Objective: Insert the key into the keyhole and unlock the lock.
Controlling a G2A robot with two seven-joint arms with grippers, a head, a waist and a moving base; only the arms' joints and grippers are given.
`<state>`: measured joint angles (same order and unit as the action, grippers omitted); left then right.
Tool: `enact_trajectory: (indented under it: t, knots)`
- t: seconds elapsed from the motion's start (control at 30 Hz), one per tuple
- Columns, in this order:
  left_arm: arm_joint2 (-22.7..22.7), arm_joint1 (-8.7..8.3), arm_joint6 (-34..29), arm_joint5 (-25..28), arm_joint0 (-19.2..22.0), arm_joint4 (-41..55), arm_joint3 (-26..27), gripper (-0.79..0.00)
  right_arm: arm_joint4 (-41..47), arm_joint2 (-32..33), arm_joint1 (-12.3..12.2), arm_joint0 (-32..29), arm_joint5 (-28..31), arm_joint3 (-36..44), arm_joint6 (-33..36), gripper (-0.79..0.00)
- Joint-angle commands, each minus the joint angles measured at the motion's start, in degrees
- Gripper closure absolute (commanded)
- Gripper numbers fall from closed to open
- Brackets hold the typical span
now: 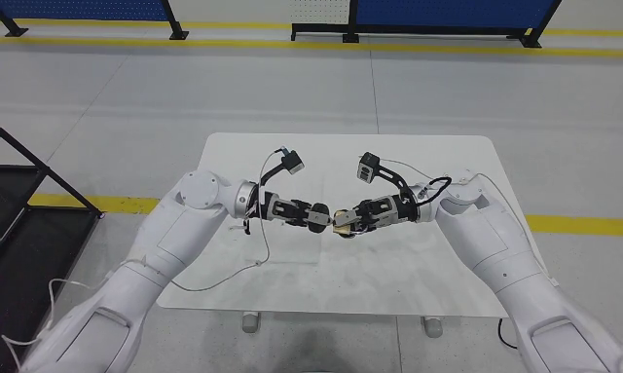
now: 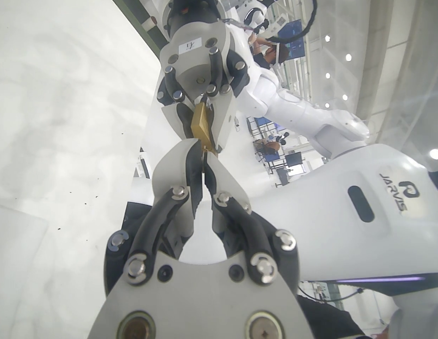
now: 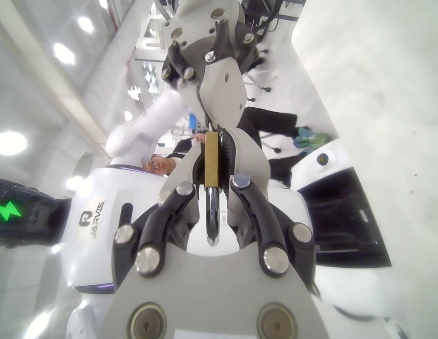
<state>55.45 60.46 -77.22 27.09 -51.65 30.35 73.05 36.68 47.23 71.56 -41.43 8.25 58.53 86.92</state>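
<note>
**Two grippers meet nose to nose, key against lock**

Two arms come together above the middle of the table (image 1: 292,149), their wrists pointing at one another. The right gripper (image 3: 213,149) is clenched on the lock (image 3: 212,158), a brass padlock pinched flat between the pads. Its steel shackle (image 3: 212,213) runs back toward the right wrist, so the lock's bottom face looks away from that arm and toward the other one. The left gripper (image 2: 203,164) is closed tight on the key (image 2: 205,149). Only a thin sliver of the key shows past the pads, right at the lock's bottom face.

The relation that matters is the line between the two. In the left wrist view the lock (image 2: 200,123) sits straight ahead of the left fingertips, its long axis nearly in line with the key and the left jaws. The key's tip lies at or touching the bottom face. Whether the blade is already inside the keyhole I cannot tell, since the fingers hide the joint.

From above, the left gripper (image 1: 319,217) and right gripper (image 1: 348,222) are almost touching, with the lock (image 1: 341,225) between them and held off the table.

My judgement is that this is the insertion step. The next move calls for a short push along that shared axis, then a twist of the left wrist. A small tilt between the axes could jam the blade or slip the key in the pads.
</note>
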Motion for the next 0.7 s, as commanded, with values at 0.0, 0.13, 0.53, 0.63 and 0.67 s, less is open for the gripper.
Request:
enact_trajectory:
  t: [0.0,0.13,0.53,0.63,0.67]
  knots:
    - [0.2,-0.17,0.8,0.8,-0.3,-1.1,0.6,0.000,0.0,0.0,0.0,0.0,0.0,0.0,0.0,0.000]
    - [0.5,-0.45,1.9,1.9,-0.8,-2.3,1.1,0.000,0.0,0.0,0.0,0.0,0.0,0.0,0.0,0.000]
    - [1.4,-1.36,5.8,5.8,-2.1,-6.7,4.0,0.000,0.0,0.0,0.0,0.0,0.0,0.0,0.0,0.000]
    - [1.4,-1.60,6.7,6.7,-2.4,-7.7,4.6,0.000,0.0,0.0,0.0,0.0,0.0,0.0,0.0,0.000]
    - [1.4,-1.69,6.9,6.9,-2.5,-8.0,4.7,0.000,0.0,0.0,0.0,0.0,0.0,0.0,0.0,0.000]
